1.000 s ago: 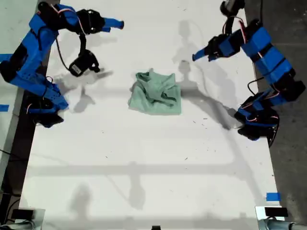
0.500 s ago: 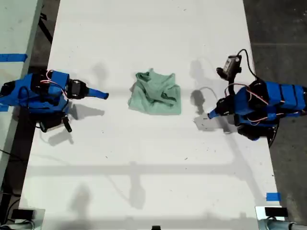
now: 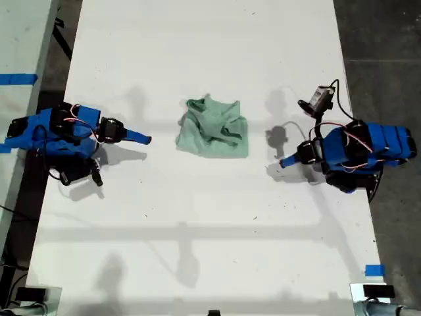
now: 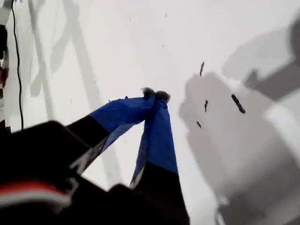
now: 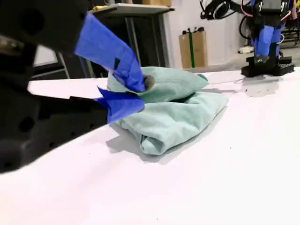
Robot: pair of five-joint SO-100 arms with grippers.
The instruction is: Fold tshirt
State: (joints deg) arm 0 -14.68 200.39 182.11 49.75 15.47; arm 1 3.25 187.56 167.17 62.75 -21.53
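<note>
The tshirt (image 3: 212, 128) lies bunched in a compact mint-green bundle at the middle of the white table (image 3: 197, 237), with nothing holding it. My second gripper (image 3: 146, 139) sits low at the exterior view's left, shut and empty, pointing at the tshirt from a short gap away. The second wrist view shows its blue tips (image 5: 140, 93) in front of the tshirt (image 5: 178, 110). My first gripper (image 3: 284, 162) is at the exterior view's right, shut and angled down at bare table. Its fingertips (image 4: 154, 95) meet above a few dark specks.
Both blue arms are folded low over their bases at the table's side edges in the exterior view. Blue tape marks (image 3: 373, 270) sit near the exterior view's lower right edge. The first arm (image 5: 265, 37) stands beyond the tshirt in the second wrist view.
Both arms have dropped from raised, outstretched poses into low folded poses beside the table edges. In the last half second they shifted only slightly. The tshirt has not moved.
</note>
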